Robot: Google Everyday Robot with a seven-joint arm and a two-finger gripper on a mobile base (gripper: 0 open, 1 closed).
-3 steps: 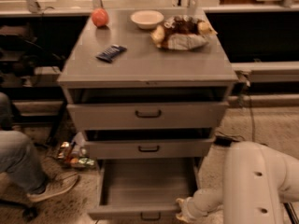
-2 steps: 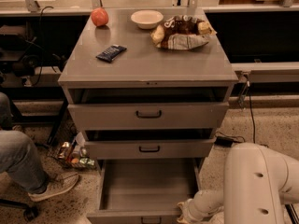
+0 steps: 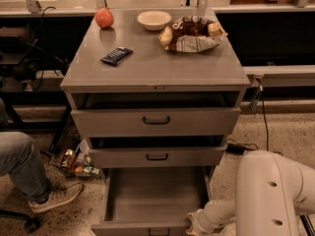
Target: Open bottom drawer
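Observation:
The bottom drawer (image 3: pixel 147 195) of the grey cabinet is pulled far out, and its empty grey inside shows. Its front panel (image 3: pixel 140 228) runs along the lower edge of the view, with the handle cut off by that edge. My white arm (image 3: pixel 268 195) comes in from the lower right. My gripper (image 3: pixel 194 223) is at the right end of the drawer's front panel, at the frame's lower edge. The middle drawer (image 3: pixel 157 156) and the top drawer (image 3: pixel 156 120) stand slightly out, each with a black handle.
On the cabinet top lie an apple (image 3: pixel 104 17), a white bowl (image 3: pixel 154 19), a chip bag (image 3: pixel 191 33) and a dark bar (image 3: pixel 116 55). A person's leg and shoe (image 3: pixel 29 176) are at the left. Cans (image 3: pixel 78 163) lie on the floor by the cabinet. A cable (image 3: pixel 263 117) hangs at the right.
The bottom drawer has slid further out toward the camera, and its front panel has dropped to the view's lower edge. My gripper moved back with it.

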